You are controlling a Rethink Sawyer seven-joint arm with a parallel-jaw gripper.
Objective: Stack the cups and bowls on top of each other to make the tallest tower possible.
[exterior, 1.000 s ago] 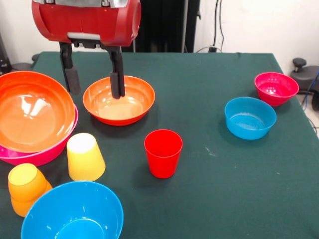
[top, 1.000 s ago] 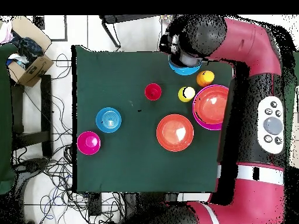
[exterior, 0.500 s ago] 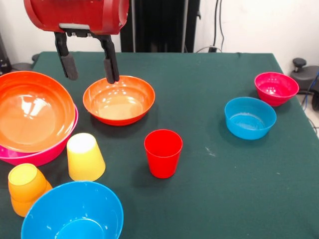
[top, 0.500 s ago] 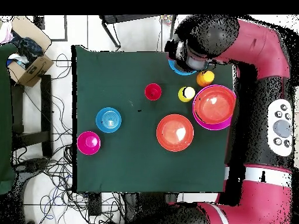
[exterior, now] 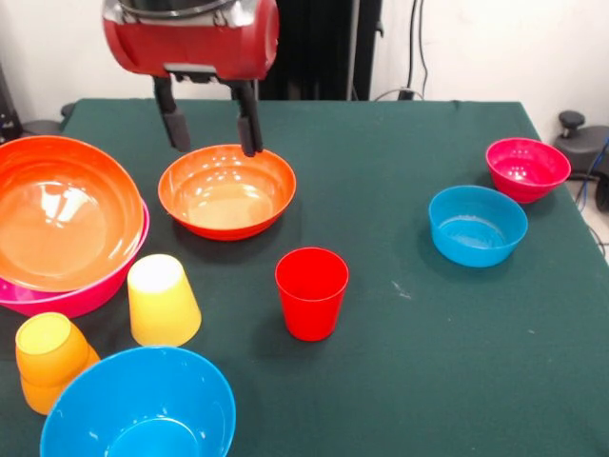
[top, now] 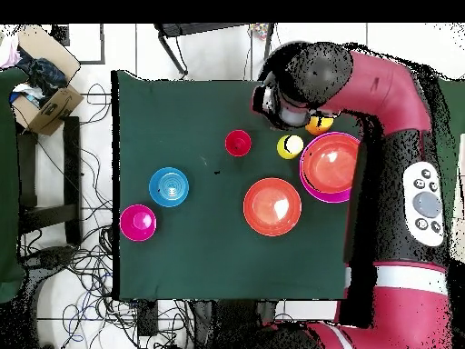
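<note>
- High up and well to the near side of the orange-red bowl point(exterior: 226, 190) we have the gripper point(exterior: 211, 129), hanging off the cloth with its two dark fingers point(exterior: 173, 126) spread wide and nothing between them.
- Over on the front view's left edge, we see a second orange-red bowl point(exterior: 62, 209) nested inside the pink bowl point(exterior: 57, 297), the pair running out past the frame.
- Just beside that stack stands the yellow cup point(exterior: 162, 299), upside down, and the orange cup point(exterior: 49, 360) sits tilted by the near left corner.
- We find the large blue bowl point(exterior: 141, 405) crowding the bottom edge, partly cut off.
- Near the middle, the red cup point(exterior: 311, 292) stands upright and alone, mouth up, with bare green cloth on every side.
- Well apart on the right, the small blue bowl point(exterior: 477, 224) and the magenta bowl point(exterior: 526, 168) sit close together near the table's right edge.
- Between the red cup and those two bowls we get the widest open stretch of the table point(exterior: 447, 362), and the near right corner is just as free.
- From overhead, the arm point(top: 390, 109) covers the corner where the large blue bowl sits.
- We can read no writing or labels on any cup or bowl.
</note>
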